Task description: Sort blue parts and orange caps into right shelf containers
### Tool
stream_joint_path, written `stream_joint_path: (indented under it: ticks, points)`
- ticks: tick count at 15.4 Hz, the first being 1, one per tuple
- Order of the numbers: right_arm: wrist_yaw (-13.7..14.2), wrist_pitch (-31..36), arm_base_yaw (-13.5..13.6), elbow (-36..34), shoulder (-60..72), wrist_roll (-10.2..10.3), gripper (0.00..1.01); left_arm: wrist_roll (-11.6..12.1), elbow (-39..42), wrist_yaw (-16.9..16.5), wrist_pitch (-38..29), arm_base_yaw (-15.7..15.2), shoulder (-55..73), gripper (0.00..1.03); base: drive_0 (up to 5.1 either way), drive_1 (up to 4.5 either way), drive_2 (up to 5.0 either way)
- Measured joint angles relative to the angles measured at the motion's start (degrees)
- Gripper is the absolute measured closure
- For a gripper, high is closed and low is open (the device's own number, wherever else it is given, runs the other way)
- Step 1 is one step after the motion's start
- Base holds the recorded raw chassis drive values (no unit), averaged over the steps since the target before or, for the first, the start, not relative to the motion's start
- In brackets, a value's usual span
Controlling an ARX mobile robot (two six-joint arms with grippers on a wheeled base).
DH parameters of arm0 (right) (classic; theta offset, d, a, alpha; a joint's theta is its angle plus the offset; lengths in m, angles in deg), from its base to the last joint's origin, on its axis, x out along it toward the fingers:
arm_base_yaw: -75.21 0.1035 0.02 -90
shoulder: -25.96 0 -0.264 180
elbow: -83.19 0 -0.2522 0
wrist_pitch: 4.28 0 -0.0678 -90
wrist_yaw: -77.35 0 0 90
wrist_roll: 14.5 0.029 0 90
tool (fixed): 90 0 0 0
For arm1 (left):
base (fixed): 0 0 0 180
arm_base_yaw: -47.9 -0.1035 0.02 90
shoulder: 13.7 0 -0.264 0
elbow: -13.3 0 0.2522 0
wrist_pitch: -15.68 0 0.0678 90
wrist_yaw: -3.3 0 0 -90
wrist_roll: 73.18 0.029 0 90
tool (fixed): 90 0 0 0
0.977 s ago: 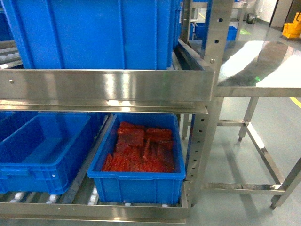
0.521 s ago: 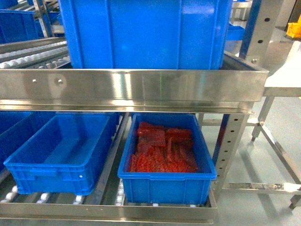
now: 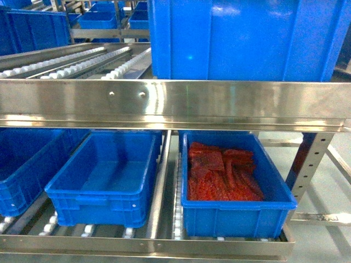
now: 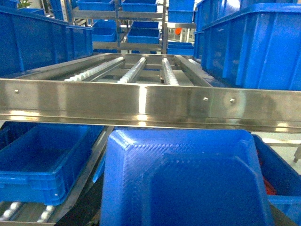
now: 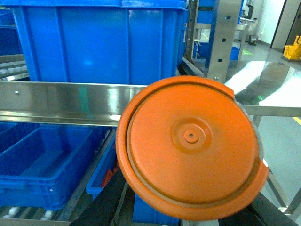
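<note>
Right wrist view is mostly filled by the orange cap [image 5: 190, 146], a round lid with a raised rim and a little hub in the middle, sitting right up against the camera. It looks carried by the right arm, and the fingers show at the bottom of the view, with the right pincer gripping it. Same deal on the left wrist: a blue part [image 4: 186, 181], a ribbed square tray-looking piece, fills the bottom of the view, and the left pincer is gripping it.

Neither piece is in a container yet, so I'd say both drops are left to do. On the lower shelf the right crate [image 3: 236, 216] already holds a pile of red-orange pieces [image 3: 222, 175], and the crate beside it [image 3: 104, 197] looks empty. A bigger blue crate [image 3: 247, 38] sits on the upper level.

The rack is stainless steel [image 3: 175, 104] with white roller tracks [image 3: 60, 66]. Behind it are more racks with blue bins, plus a grey floor and a steel table [image 5: 268, 94] off to the right.
</note>
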Motion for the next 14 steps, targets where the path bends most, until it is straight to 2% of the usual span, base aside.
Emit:
stream_joint_path:
  ticks: [14]
  points:
    - [0.0,0.02,0.0,0.0,0.0,0.0,0.59,0.02,0.0,0.0,-0.2,0.0,0.0,0.6,-5.1,2.34,2.3]
